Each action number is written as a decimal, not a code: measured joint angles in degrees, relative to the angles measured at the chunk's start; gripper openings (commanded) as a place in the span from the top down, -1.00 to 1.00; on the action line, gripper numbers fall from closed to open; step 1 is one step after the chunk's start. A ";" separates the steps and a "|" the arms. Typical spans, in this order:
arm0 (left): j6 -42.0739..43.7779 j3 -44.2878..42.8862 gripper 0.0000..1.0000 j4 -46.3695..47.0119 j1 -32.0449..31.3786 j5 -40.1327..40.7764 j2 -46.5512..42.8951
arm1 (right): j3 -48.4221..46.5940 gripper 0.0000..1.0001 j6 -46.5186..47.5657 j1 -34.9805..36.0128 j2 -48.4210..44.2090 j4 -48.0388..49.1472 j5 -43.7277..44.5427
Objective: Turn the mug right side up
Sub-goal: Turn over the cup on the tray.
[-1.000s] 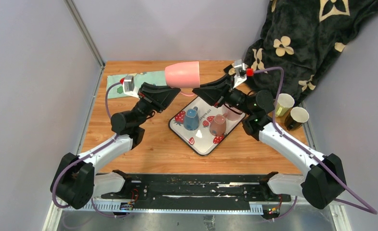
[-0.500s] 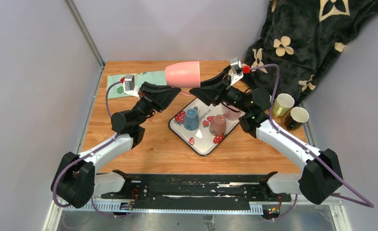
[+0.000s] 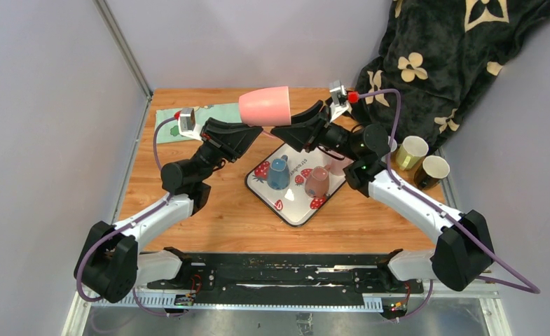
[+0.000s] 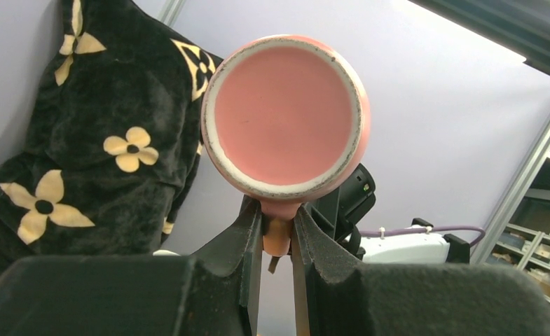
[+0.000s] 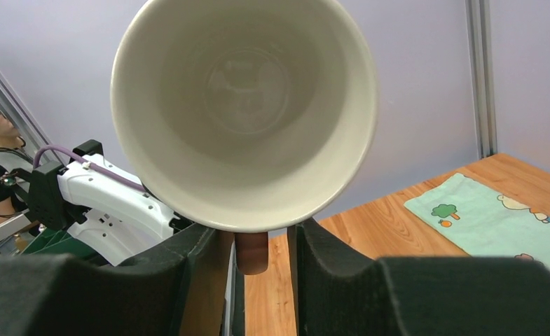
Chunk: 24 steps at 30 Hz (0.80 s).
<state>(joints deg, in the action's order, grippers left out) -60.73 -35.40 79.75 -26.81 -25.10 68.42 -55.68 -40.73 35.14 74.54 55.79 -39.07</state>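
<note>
You have the pink mug (image 3: 265,106) up in the air above the far half of the surface (image 3: 223,210), lying on its side between the two arms, base to the left and mouth to the right. Your left pincer (image 4: 277,224) is pinching the mug's handle from below, both fingers pressed against it, with the ringed base facing that wrist camera. Your right pincer (image 5: 258,241) is spread, a finger on either side of the same handle, with a gap showing on at least one side. From that wrist you look straight into the mug, whose cream inside shows right down to the bottom. Below the mug sits a white strawberry-print tray (image 3: 296,208) carrying a blue cup (image 3: 279,173) and a brownish-pink cup (image 3: 317,182), both mouth down. A third pinkish cup (image 3: 338,166) on the tray is partly hidden by your right arm. At the right edge of the surface, a cream mug (image 3: 413,150) and a dark mug (image 3: 433,170) stand upright side by side, against a black flowered blanket (image 3: 440,63). A green printed cloth (image 3: 205,112) lies flat at the far left corner, behind your left arm.
</note>
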 measured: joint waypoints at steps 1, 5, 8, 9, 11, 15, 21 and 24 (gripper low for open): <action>0.00 0.00 1.00 0.02 0.00 0.00 0.00 | -0.07 0.28 -0.07 0.02 0.11 0.02 -0.02; 0.00 0.00 1.00 0.00 0.00 0.00 0.00 | -0.09 0.46 -0.48 0.17 0.46 0.35 -0.09; 0.02 0.00 1.00 0.00 0.02 0.02 0.00 | -0.09 0.64 -0.92 0.33 0.50 0.59 -0.11; 0.00 0.00 1.00 0.02 0.02 0.04 0.00 | -0.09 0.71 -1.11 0.37 0.50 0.74 -0.04; -0.26 0.00 1.00 0.07 0.02 0.07 0.00 | -0.09 0.81 -1.55 0.39 0.50 0.92 0.00; -0.46 0.00 1.00 0.11 0.02 0.07 0.00 | -0.04 0.98 -1.62 0.55 0.48 1.03 0.70; -0.61 0.00 0.57 0.20 0.02 0.02 0.00 | 0.15 1.00 -1.62 0.63 0.13 0.74 1.64; -0.70 0.00 0.46 0.22 0.00 0.00 0.00 | 0.26 1.00 -1.44 0.68 -0.52 -0.39 1.84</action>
<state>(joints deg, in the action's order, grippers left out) -61.43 -35.40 79.96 -26.81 -25.10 68.42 -55.42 -42.17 35.81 74.02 55.40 -37.23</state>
